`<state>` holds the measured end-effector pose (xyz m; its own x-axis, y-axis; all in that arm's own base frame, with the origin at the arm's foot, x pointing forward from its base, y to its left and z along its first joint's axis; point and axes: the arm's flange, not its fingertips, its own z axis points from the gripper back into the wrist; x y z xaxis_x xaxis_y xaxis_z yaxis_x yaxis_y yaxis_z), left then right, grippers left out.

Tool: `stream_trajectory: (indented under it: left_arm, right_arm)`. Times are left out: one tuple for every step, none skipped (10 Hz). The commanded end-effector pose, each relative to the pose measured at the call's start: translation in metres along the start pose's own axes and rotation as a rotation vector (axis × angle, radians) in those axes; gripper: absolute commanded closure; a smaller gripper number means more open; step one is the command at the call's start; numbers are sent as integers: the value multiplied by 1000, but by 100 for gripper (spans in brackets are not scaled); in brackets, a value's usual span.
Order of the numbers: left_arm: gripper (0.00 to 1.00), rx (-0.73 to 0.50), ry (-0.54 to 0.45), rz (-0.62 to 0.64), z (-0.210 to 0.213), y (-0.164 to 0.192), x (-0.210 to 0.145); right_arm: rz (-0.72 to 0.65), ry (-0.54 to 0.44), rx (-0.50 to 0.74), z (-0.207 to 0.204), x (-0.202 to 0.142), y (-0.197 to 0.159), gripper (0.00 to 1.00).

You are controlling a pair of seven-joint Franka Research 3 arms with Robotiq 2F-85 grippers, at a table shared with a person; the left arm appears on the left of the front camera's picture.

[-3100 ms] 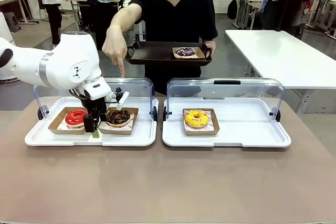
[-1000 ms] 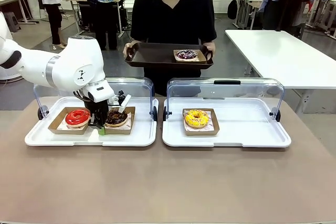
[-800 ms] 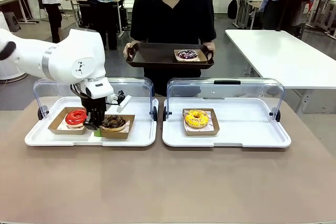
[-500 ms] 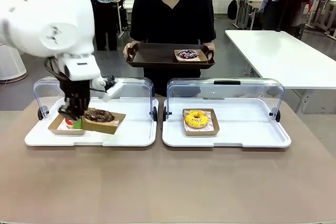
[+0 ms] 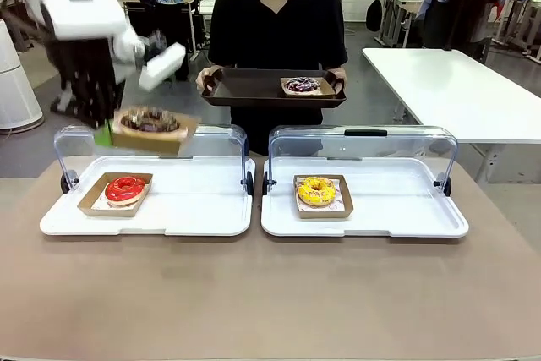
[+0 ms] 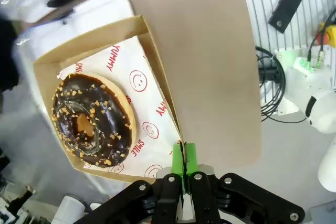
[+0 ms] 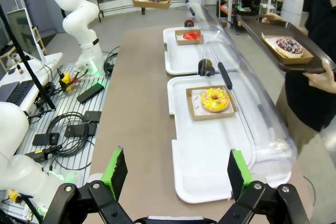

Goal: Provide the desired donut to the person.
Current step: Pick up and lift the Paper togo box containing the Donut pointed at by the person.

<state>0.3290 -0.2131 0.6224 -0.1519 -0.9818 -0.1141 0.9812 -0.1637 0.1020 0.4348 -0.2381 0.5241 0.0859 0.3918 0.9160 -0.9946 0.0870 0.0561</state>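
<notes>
Behind the brown table (image 5: 270, 293), a dark tray (image 5: 254, 90) is held by the person (image 5: 279, 23). The chocolate donut (image 6: 92, 124) in its cardboard box (image 6: 152, 56) is carried high above the left white tray (image 5: 194, 217), pinched at one thin wall by the left gripper (image 6: 184, 163). The right gripper (image 7: 173, 174) is spread wide. With such an edge grip, the box could be tilted and the donut lost.

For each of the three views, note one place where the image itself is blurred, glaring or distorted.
Front view: the left gripper and the chocolate donut it holds are smeared by motion blur, while the yellow donut is sharp. Left wrist view: the chocolate donut is crisp, the upper left corner blurred. Right wrist view: wide-angle bending curves the table edges.
</notes>
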Motion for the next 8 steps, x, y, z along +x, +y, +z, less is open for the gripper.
stream_trajectory:
  left_arm:
    - [100, -17, -49, 61, 20, 37, -6]
    - [100, -37, -90, 67, 26, 55, -13]
    - [100, -49, -112, 80, 27, 76, -19]
    - [100, -60, -133, 75, 25, 86, -22]
    - [100, -54, -155, 64, 25, 91, -26]
    - [100, -41, -162, 62, 26, 95, -29]
    - [100, -37, -165, 58, 26, 98, -32]
    - [100, -24, -179, 48, 24, 95, -36]
  right_arm:
    - [0, -1, 0, 0, 0, 0, 0]
    - [0, -1, 0, 0, 0, 0, 0]
    - [0, -1, 0, 0, 0, 0, 0]
    - [0, -1, 0, 0, 0, 0, 0]
    - [0, -1, 0, 0, 0, 0, 0]
    - [0, -1, 0, 0, 0, 0, 0]
    - [0, -1, 0, 0, 0, 0, 0]
    - [0, -1, 0, 0, 0, 0, 0]
